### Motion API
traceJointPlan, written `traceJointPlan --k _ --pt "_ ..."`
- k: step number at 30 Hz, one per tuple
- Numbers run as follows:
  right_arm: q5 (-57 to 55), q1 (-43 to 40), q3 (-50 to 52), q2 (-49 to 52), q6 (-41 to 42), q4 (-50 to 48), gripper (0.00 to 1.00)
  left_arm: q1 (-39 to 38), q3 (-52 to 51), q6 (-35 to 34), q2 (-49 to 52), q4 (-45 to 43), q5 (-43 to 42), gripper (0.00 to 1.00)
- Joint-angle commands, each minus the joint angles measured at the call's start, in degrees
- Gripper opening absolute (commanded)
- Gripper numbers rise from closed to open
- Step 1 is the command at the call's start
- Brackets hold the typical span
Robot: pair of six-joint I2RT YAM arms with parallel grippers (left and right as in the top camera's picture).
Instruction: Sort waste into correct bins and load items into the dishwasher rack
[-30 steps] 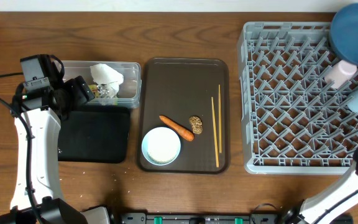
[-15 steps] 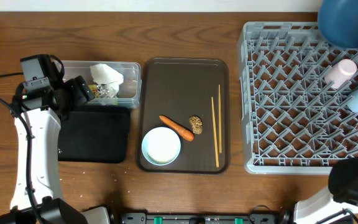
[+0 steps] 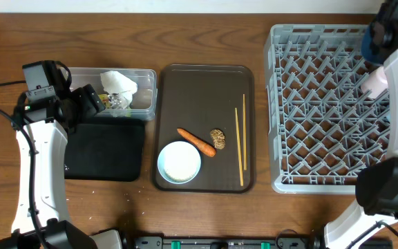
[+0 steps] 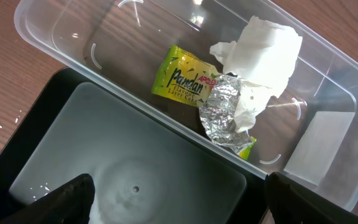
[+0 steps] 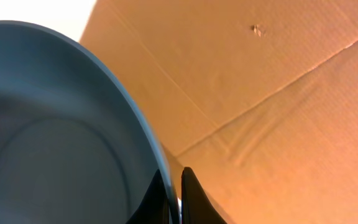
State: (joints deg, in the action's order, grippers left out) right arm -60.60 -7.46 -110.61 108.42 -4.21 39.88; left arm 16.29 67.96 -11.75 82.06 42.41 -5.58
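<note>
Dark serving tray (image 3: 206,97), wooden table (image 3: 206,34), cardboard (image 5: 278,93)

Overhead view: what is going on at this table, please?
Two robot arms are clearing up. The right gripper is shut on the rim of the large dark-blue bowl, near the far right corner of the dishwasher rack. The left gripper hangs open where the clear tub, holding the napkin and wrapper, meets the black tray. The carrot, white bowl and chopsticks lie on the brown tray.
</note>
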Motion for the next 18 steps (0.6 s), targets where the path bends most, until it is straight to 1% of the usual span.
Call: traceJointPlan --k 1,5,9,12,15,18 --pt "-6.56 1.49 0.87 2.16 -0.85 0.22 0.01 0.17 0.31 0.28 -0.42 0.15 0.48 0.88" --pt "-9.68 2.47 1.6 4.13 -3.61 0.15 0.01 0.17 0.31 0.07 -0.42 0.15 0.46 0.88" --pt "-13.97 3.13 1.66 5.79 -3.63 0.2 0.01 0.17 0.31 -2.12 -0.42 -0.02 0.48 0.88" --pt "-13.88 4.42 1.68 5.84 -3.8 -0.26 0.01 0.17 0.31 -2.27 -0.42 -0.09 0.48 0.88" --pt "-8.28 5.92 1.68 5.84 -10.78 -2.23 0.01 0.17 0.31 -2.29 -0.42 -0.07 0.48 0.88" --pt "-5.2 7.32 1.68 5.86 -15.06 -4.17 0.01 0.17 0.31 -2.27 -0.42 -0.07 0.48 0.88"
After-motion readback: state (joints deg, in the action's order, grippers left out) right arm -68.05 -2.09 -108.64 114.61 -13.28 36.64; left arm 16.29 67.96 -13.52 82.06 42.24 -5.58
